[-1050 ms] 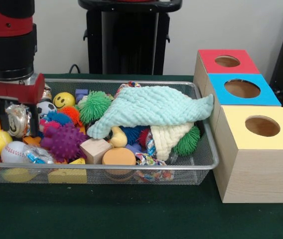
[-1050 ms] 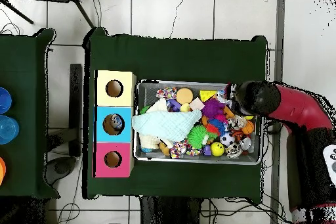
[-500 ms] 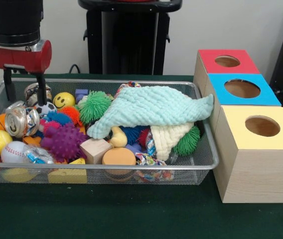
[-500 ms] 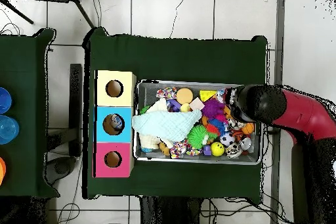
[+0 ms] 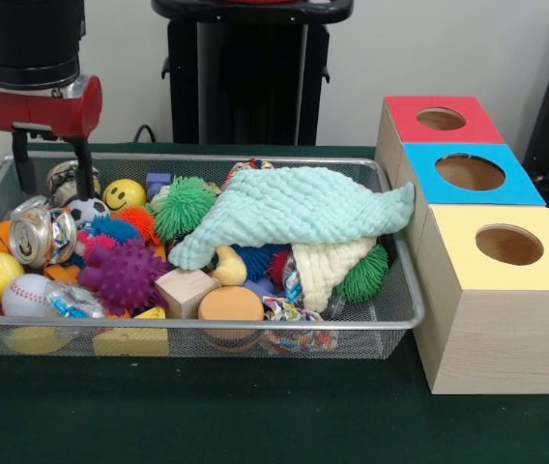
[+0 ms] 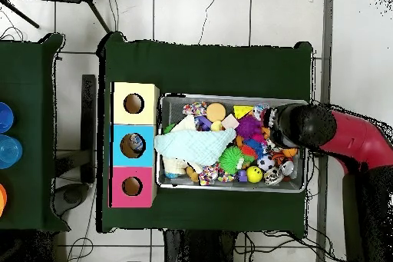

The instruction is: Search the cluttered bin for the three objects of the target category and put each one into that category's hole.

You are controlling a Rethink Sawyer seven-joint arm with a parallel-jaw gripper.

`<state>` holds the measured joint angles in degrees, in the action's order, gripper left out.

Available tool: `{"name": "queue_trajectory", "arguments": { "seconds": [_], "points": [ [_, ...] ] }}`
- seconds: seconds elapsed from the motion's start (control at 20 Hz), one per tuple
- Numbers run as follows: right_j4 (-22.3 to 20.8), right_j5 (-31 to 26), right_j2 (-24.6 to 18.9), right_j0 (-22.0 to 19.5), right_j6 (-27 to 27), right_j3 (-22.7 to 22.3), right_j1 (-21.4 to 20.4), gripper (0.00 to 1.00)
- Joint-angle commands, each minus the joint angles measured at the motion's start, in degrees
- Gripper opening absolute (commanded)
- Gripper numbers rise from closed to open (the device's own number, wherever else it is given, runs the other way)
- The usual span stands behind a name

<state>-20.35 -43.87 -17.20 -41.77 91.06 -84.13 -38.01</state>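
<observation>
Green-covered counter (image 5: 255, 416) as landmark. Behind its far edge in the front view, a black stand (image 5: 250, 72) against a pale wall (image 5: 448, 48). Overhead: tiled floor (image 6: 230, 13) around the counter, black cables (image 6: 203, 17) trailing across the tiles; a second green-covered table (image 6: 31, 132) just beside the counter, blue round things (image 6: 8, 151) on its outer edge.

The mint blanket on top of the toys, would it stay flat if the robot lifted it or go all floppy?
Probably floppy: the mint blanket already sags over the toys and droops over the wire bin's end. It looks light and crinkly, so likely not slippery. It may drag the cream cloth under it along.
</observation>
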Motion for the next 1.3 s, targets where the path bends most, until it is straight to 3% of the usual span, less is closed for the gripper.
{"name": "queue_trajectory", "arguments": {
  "seconds": [0.05, 0.1, 0.3, 0.4, 0.9, 1.3],
  "points": [
    [-1.41, 4.30, -4.42, -0.41, -3.43, -5.10, 1.93, 1.00],
    [-1.07, 4.58, -4.22, -0.74, -2.79, -5.92, 1.23, 1.00],
    [4.23, -5.27, -3.98, -2.03, -4.73, -13.20, -10.26, 1.00],
    [4.86, -6.21, -3.55, -1.62, -4.51, -14.07, -12.26, 1.00],
    [2.15, 1.43, -1.72, -1.28, -0.59, -13.83, -8.04, 1.00],
    [2.53, 2.21, -2.18, -1.71, -1.56, -16.14, -11.92, 1.00]
  ]
}}
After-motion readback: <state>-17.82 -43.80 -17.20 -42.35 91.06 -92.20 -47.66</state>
